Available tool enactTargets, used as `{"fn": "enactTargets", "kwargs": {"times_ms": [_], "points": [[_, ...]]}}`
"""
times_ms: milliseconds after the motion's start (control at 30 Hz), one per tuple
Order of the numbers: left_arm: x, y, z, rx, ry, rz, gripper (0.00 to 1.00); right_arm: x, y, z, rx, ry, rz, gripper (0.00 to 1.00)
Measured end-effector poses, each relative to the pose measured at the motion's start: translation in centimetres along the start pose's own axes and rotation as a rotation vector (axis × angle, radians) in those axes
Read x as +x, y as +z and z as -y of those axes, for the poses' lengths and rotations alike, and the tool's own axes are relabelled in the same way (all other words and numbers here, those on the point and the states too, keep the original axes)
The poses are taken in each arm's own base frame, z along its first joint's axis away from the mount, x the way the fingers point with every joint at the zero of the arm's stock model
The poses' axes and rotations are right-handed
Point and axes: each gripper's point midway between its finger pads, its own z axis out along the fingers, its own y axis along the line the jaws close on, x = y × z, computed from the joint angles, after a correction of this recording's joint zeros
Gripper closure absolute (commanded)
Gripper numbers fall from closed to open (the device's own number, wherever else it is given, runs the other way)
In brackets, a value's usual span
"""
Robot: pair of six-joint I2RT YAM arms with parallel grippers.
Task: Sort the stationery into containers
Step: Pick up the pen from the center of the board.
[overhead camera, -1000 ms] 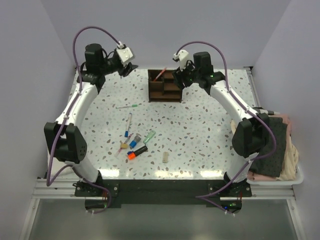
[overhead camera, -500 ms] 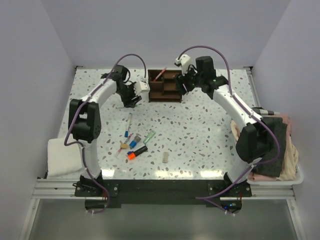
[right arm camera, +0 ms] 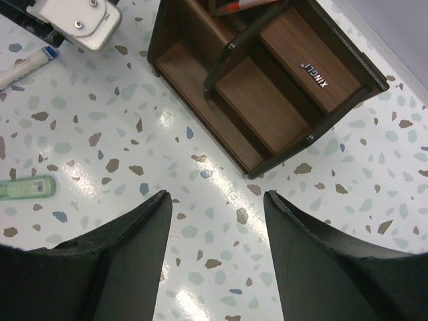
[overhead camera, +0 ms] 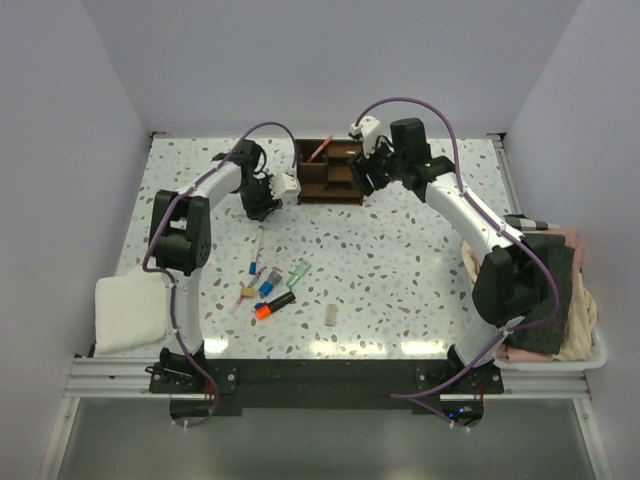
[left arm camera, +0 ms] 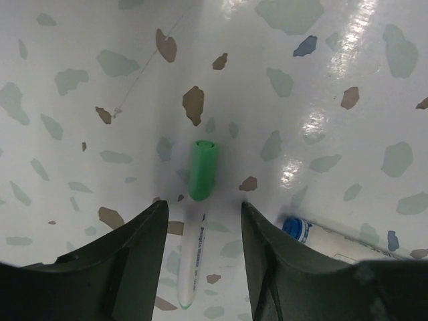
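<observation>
Holding one reddish pen [overhead camera: 320,150] in a rear compartment, wooden organizer [overhead camera: 328,180] sits at the far middle of the table [overhead camera: 420,260] | left gripper [left arm camera: 200,212] spread wide, fingers straddling green-capped white pen [left arm camera: 200,177], not clamped on it | right gripper [right arm camera: 215,200] spread, gripping nothing, above the table just beside organizer | remaining stationery [overhead camera: 272,288] scattered mid-table.

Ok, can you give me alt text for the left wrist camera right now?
The left gripper is open and pointing down, its two dark fingers on either side of a green-capped white pen without touching it. The pen lies flat on the speckled table. A blue-tipped white pen lies at the lower right, outside the fingers.
</observation>
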Motion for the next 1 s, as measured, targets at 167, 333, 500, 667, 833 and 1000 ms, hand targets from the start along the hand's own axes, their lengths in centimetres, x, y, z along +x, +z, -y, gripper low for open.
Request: {"fn": "enactTargets", "kwargs": {"times_ms": [167, 333, 500, 667, 833, 1000], "points": [[-0.5, 0.2, -1.3, -0.020, 0.012, 0.006, 0.55, 0.0, 0.0, 0.0, 0.000, -0.005, 0.000, 0.39], [-0.7, 0.6, -1.7, 0.003, 0.030, 0.002, 0.61, 0.0, 0.0, 0.0, 0.000, -0.006, -0.001, 0.39], [-0.7, 0.7, -1.2, 0.041, 0.068, 0.002, 0.65, 0.0, 0.0, 0.0, 0.000, -0.006, -0.001, 0.39], [-0.3, 0.6, -0.5, 0.085, 0.072, -0.010, 0.69, 0.0, 0.0, 0.0, 0.000, -0.006, -0.001, 0.39], [0.0, 0.7, -0.4, 0.097, 0.057, 0.002, 0.72, 0.3, 0.0, -0.1, -0.004, -0.003, -0.010, 0.39], [0.1, 0.8, -0.2, 0.103, 0.027, 0.020, 0.83, 0.7, -0.1, -0.2, -0.010, -0.005, -0.029, 0.39]]}}
